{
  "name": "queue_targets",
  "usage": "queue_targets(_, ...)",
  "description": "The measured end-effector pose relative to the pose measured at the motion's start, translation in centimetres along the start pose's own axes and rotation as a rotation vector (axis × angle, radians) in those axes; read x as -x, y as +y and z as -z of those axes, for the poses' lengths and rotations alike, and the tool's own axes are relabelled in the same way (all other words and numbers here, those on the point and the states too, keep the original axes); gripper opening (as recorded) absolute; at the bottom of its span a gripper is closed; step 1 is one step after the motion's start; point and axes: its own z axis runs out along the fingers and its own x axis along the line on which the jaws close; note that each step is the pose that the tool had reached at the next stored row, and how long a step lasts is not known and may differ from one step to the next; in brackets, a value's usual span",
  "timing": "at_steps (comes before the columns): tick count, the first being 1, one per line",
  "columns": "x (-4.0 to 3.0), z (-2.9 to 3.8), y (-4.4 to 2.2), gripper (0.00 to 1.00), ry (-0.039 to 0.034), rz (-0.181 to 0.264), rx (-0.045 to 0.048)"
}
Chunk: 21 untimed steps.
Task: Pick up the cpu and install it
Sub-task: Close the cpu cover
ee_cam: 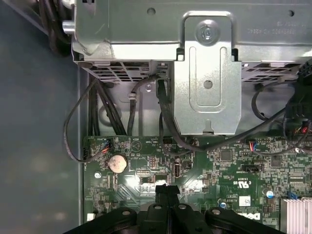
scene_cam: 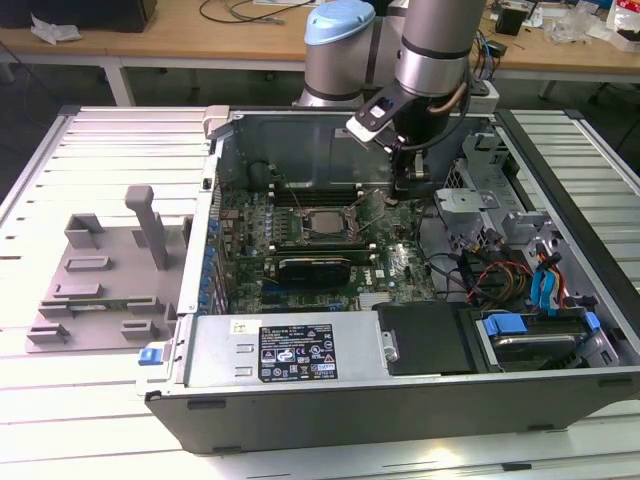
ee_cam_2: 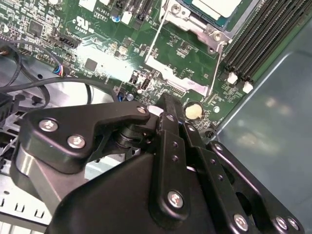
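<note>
- Grey steel case, lid off, on a slatted table. Leaves little room around the arm, with a wall and a drive cage close by. Risk of a knock on sheet metal from any wide swing.
- Green board across the case floor, crowded with small parts. Likely to scrape or crack under a push that lands off target.
- Black cables hanging from the drive cage down to the board, near the tool. Easy to snag and pull from their headers.
- Black gripper low over the board, to the exterior view's right of the socket and apart from it. Fingers pressed together, with nothing seen between them, so judged empty. Hovers near a coin cell, which looks easy to nudge from its holder.
- Metal socket frame around the chip, thin wire levers alongside. Latched or not, cannot tell. If loose, prone to shifting under a bump, with harm to the contacts below.
- cpu inside the socket, near the board's middle in the exterior view. Small, flat and square, with a pale silvery top plate and a darker rim at its edge. Appears to lie level, though partly cut off in the second wrist view. Not in the tool's grasp.
</note>
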Motion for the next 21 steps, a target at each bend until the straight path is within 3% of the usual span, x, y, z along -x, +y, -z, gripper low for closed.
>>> queue_targets(5,0.00,-0.63,0.00,0.11,-0.0015,0.000,0.0000)
queue_targets(9,0.00,-0.66,-0.25,0.11,-0.0012,0.000,0.0000)
queue_targets(13,0.02,-0.65,-2.02,0.11,-0.0013,0.000,0.0003)
queue_targets(21,0.05,-0.63,-4.96,0.11,-0.0013,0.000,0.0031)
